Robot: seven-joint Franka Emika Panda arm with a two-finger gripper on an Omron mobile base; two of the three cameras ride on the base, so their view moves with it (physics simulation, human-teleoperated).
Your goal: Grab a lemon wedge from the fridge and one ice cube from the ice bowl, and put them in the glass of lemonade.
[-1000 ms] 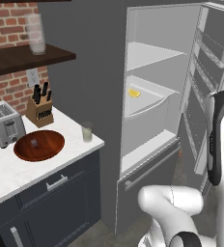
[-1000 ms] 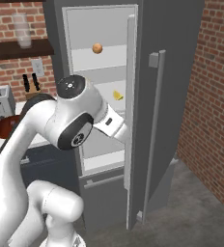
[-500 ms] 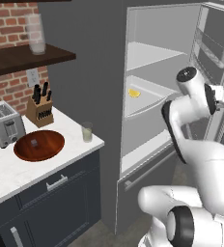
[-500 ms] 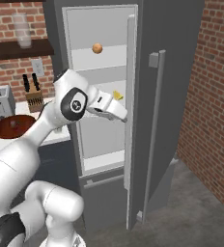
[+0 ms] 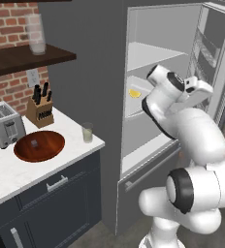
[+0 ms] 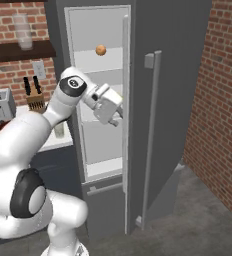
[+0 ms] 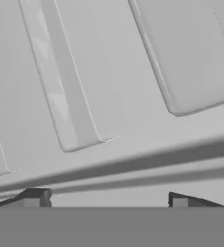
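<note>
On the left, a toaster (image 5: 6, 124) and a knife block (image 5: 40, 107) stand at the back of the white desk (image 5: 17, 172), under a dark wall shelf (image 5: 27, 57) that carries a tall frosted glass (image 5: 35, 33). The ice bowl (image 5: 39, 146) lies in front of the toaster, with one small cube in it. The glass of lemonade (image 5: 87, 132) stands just right of the bowl, near the desk's right edge. Further right the fridge (image 5: 109, 72) stands open. The lemon wedge (image 5: 134, 93) lies on a clear middle shelf inside, and a round orange fruit (image 6: 101, 49) sits on a higher shelf. The end effector (image 6: 116, 111) is in front of the fridge opening, facing the inner side of the door, its fingertips (image 7: 36, 197) set wide apart and holding nothing.
</note>
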